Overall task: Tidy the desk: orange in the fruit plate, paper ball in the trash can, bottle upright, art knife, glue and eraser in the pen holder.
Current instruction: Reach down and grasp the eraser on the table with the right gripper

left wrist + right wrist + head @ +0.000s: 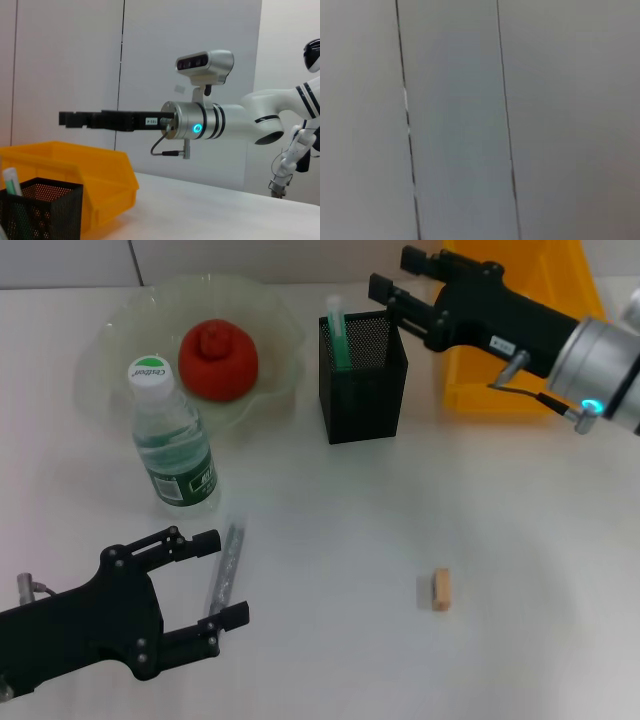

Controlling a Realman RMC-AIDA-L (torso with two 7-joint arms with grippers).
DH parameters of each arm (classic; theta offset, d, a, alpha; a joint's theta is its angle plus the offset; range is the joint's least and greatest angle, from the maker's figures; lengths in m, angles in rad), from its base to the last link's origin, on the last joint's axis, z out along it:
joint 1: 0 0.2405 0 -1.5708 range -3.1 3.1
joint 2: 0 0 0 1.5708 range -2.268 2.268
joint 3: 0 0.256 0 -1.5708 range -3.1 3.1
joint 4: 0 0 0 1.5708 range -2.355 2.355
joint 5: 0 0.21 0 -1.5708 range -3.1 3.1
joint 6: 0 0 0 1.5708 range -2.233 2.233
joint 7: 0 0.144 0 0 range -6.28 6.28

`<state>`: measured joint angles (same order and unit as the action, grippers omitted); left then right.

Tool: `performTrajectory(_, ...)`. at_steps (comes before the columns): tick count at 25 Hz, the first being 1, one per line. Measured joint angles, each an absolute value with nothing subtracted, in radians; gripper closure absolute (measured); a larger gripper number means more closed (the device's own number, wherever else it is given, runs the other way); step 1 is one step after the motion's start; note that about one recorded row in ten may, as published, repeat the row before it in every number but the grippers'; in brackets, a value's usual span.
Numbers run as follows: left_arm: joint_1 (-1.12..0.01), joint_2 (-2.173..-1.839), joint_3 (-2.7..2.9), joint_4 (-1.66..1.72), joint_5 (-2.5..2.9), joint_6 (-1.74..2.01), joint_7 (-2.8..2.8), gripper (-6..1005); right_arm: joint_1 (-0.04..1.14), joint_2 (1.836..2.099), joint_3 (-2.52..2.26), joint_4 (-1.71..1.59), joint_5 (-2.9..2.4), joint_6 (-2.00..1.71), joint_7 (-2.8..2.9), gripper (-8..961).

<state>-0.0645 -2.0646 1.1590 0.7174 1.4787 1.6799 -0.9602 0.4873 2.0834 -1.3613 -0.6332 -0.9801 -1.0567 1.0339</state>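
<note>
Left hand (215, 580) spread, well above art knife (224, 566)

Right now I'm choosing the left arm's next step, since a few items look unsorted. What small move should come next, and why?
Probably lower the left gripper onto the art knife and close. Its fingers are open well above the knife, which lies flat on the table near the bottle, not yet in the pen holder.

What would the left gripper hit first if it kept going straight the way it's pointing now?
Probably nothing close by: the left gripper points toward the robot's right with open fingers well above the art knife. Beyond it is bare table. Its exact height above the knife is unclear.
</note>
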Motion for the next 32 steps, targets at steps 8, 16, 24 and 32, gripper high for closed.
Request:
performTrajectory(8,-0.070,-2.062,1.158,0.718,1.480,1.680,-0.960,260,0.257,2.082,-1.251,-1.374,-1.526,-1.230,1.898,332)
performTrajectory(16,-0.076,-2.062,1.161,0.718,1.480,1.680,-0.960,261,0.480,2.079,-1.232,-1.754,-2.280,-1.796,2.616,224)
performTrajectory(24,-0.075,-2.063,1.158,0.715,1.480,1.678,-0.960,262,0.656,2.084,-1.455,-1.588,-2.504,-1.870,2.499,228)
performTrajectory(32,-0.074,-2.060,1.158,0.715,1.480,1.678,-0.960,263,0.755,2.086,-1.638,-1.398,-2.528,-1.809,2.494,228)
